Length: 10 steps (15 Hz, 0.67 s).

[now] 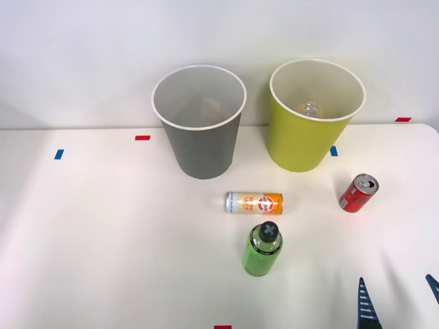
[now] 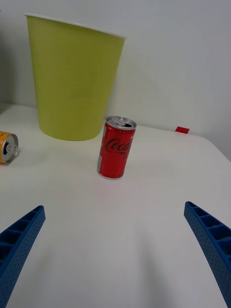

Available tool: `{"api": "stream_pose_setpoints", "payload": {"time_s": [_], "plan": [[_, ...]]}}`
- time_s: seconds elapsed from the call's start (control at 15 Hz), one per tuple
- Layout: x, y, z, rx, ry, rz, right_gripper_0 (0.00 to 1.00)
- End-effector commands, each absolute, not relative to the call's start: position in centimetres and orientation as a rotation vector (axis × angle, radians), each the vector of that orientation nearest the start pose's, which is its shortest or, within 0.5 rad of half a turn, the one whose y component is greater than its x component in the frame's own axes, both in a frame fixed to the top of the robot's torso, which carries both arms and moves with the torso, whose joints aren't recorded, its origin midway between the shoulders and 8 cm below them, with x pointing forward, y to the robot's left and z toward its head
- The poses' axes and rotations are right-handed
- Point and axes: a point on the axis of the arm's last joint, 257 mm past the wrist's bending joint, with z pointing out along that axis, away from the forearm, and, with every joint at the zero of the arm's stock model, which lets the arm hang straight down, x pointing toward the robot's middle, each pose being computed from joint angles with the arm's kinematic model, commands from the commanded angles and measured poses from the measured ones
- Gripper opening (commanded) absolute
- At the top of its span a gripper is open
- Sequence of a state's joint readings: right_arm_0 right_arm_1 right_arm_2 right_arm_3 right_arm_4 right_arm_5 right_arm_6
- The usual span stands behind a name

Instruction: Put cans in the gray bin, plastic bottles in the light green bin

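- Red can [image 1: 358, 193]: shown upright on the table [image 1: 103, 240], near and right of the light green bin [image 1: 312, 130], well apart from the right gripper [image 1: 399, 301].
- Right gripper: jaws are spread wide and released, nothing is held; in the wrist view the red can [image 2: 115, 147] is centred ahead between the fingers [image 2: 21, 236].
- Silver-and-orange can [image 1: 254, 203]: laid on its side near the gray bin [image 1: 200, 137]; the green bottle [image 1: 263, 249] is seen upright just nearer.
- Light green bin: something clear is glimpsed inside, judged to be a bottle.
- Risk, as judged: the red can could be toppled if struck by one finger before closing, and, with the green bin closest, it could be dropped in the wrong bin.
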<state>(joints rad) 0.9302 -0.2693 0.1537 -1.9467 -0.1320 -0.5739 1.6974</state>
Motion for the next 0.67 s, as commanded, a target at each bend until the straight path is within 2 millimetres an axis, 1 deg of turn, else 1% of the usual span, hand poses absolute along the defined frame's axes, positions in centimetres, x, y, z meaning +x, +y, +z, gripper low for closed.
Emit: {"api": "stream_pose_setpoints", "payload": {"time_s": [0.07, 0.27, 0.47, 0.67], "plan": [[24.5, -27.9, -25.7, -0.131, 1.531, -0.146, 1.00], [22.8, -27.0, -25.5, -0.147, 1.524, -0.133, 1.00], [20.8, -26.4, -25.8, -0.166, 1.540, -0.141, 1.00], [20.0, -26.4, -26.2, -0.184, 1.561, -0.159, 1.00]]}}
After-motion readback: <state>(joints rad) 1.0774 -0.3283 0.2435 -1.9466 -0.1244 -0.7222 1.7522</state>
